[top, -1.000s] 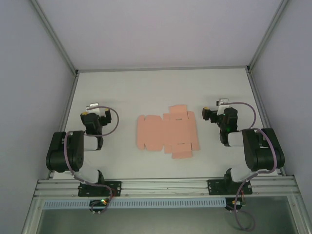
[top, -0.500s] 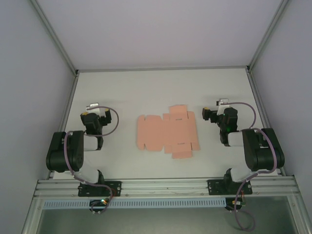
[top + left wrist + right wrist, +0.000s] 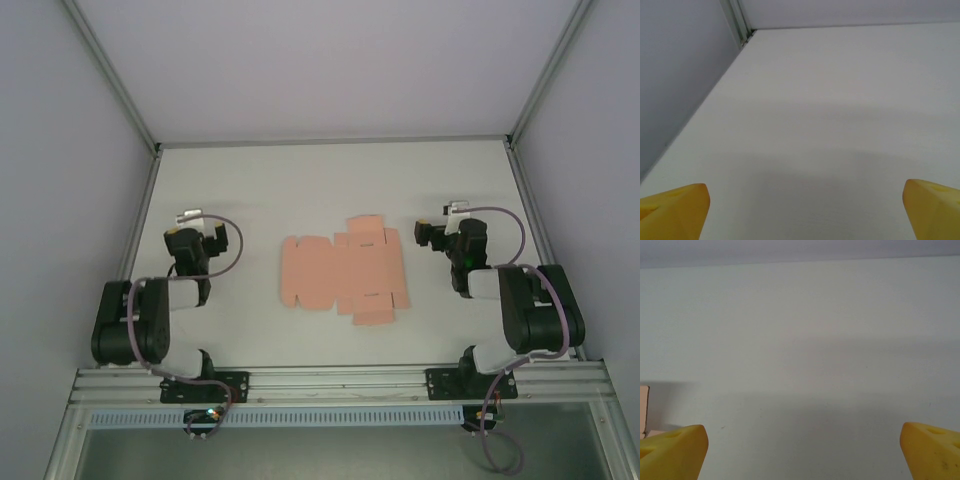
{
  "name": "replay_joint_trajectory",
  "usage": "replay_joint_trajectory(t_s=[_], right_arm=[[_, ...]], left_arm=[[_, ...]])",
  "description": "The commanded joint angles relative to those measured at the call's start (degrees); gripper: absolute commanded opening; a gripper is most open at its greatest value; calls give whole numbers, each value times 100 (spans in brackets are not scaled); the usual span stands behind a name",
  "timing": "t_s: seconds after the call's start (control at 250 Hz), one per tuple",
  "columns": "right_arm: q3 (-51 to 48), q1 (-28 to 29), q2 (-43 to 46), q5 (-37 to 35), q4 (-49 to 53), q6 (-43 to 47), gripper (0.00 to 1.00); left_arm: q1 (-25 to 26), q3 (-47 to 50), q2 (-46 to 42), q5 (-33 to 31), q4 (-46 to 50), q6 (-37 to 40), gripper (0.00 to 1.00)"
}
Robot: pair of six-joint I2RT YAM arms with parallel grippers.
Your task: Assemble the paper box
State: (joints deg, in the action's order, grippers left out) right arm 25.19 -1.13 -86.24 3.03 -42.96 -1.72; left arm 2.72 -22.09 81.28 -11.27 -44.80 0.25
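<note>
- The paper box (image 3: 342,272) lay as a flat, unfolded pink sheet near the middle of the table (image 3: 330,180), with none of its panels raised. I judged the assembly as not yet begun.
- The sheet sat between the two arms, which to my mind put it within reach of both for folding from either side.
- The left gripper (image 3: 190,235) sat at about 9 o'clock from the sheet, well apart from it. In its wrist view the yellow fingertips (image 3: 675,210) stood spread wide at the bottom corners, with bare table between them and nothing held.
- The right gripper (image 3: 450,232) sat at about 3 o'clock from the sheet, near its edge but not touching. Its fingertips (image 3: 675,447) were spread just as wide and also held nothing.
- A sliver of the card showed at 9 o'clock in the right wrist view.
- Both grippers pointed toward 12 o'clock, past the sheet and not at it. I read this as a ready pose with the jaws wide for a first grasp.
- Tabs stuck out at the sheet's 12 and 6 o'clock edges, and I judged these the easiest places to pinch such thin card.
</note>
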Motion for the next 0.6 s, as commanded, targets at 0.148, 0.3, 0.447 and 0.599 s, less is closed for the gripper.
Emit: replay_joint_trajectory(t_s=[0.148,0.3,0.447,0.599], right_arm=[[1030,355,1366,-370,2614,-669,100],[1620,1121,1807,-189,4512,-1697,100],[2048,2006,1655,101,5860,-2355,87],[1964,2479,1175,570,5955,-2653,71]], left_arm=[[579,-876,-1918,120,3332,-1179,100],[1254,-1648,-1874,149,5188,-2115,100],[1709,-2160,-1224,1120,6136,-2686,100],[2041,-2473,-458,1631,6624,-2804,100]])
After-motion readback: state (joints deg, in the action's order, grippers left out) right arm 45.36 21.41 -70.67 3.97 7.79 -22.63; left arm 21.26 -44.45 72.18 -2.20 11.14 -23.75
